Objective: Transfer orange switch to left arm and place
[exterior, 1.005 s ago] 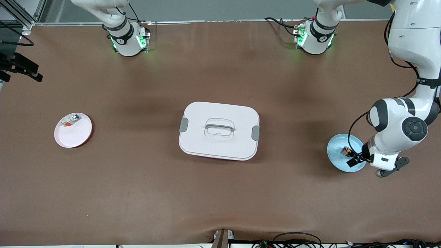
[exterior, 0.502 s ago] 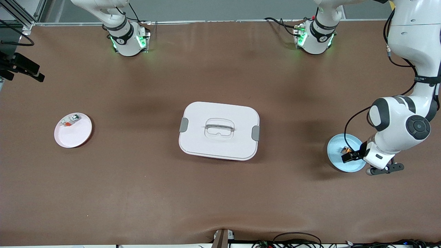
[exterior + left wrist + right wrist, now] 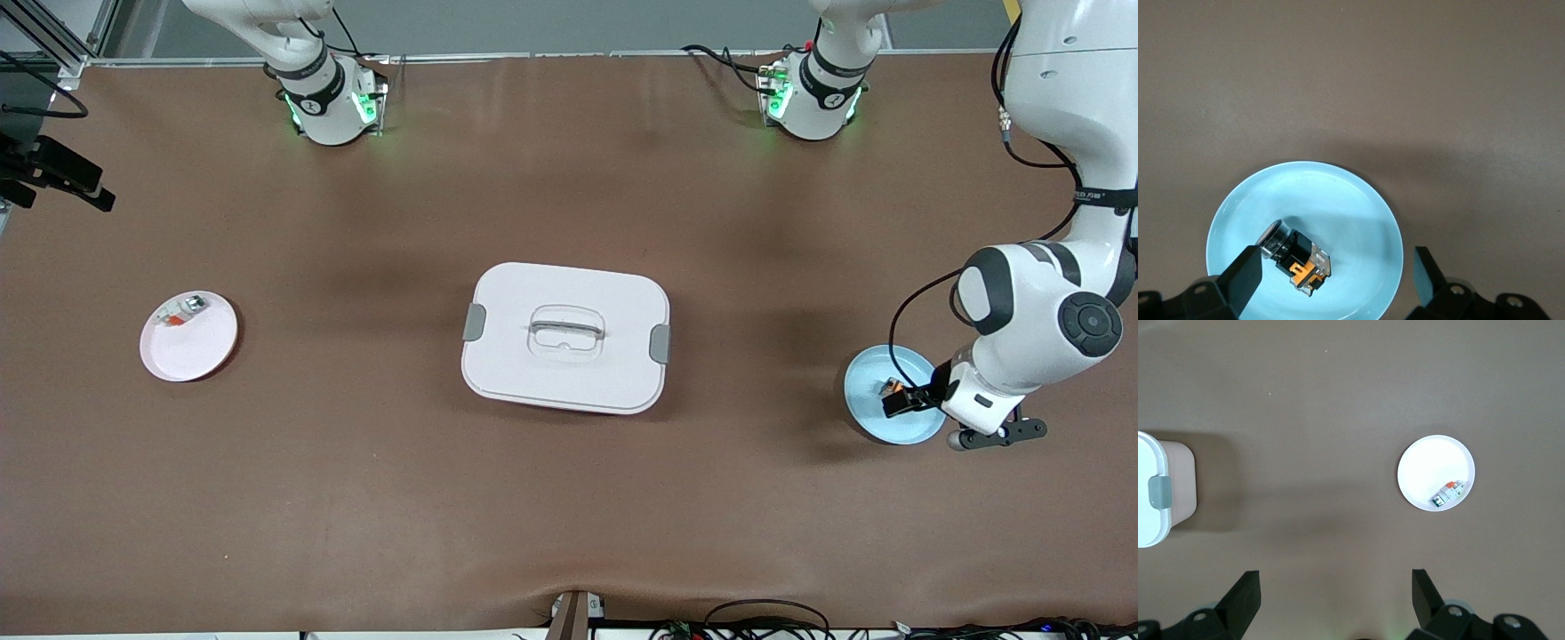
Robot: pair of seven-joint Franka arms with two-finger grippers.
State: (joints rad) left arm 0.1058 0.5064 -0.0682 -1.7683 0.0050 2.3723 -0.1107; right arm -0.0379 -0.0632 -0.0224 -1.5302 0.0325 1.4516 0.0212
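Note:
The orange switch (image 3: pixel 891 388) lies on its side on a light-blue plate (image 3: pixel 867 391) toward the left arm's end of the table. In the left wrist view the switch (image 3: pixel 1295 257) is black with an orange part and rests on the plate (image 3: pixel 1351 207). My left gripper (image 3: pixel 1335 283) is low over the plate and open, with the switch below its fingers. The same gripper (image 3: pixel 902 399) shows in the front view. The white box (image 3: pixel 565 336) stands mid-table. My right gripper (image 3: pixel 1335 597) hangs open and empty high over bare table.
A pink plate (image 3: pixel 200 347) with a small whitish part (image 3: pixel 180 311) sits toward the right arm's end; the right wrist view shows this plate (image 3: pixel 1425 463) and the box's clip end (image 3: pixel 1155 490). Brown table surrounds the box.
My left gripper has shifted a little across the blue plate and is now above the switch. Its fingers stay open. The right arm has not moved.

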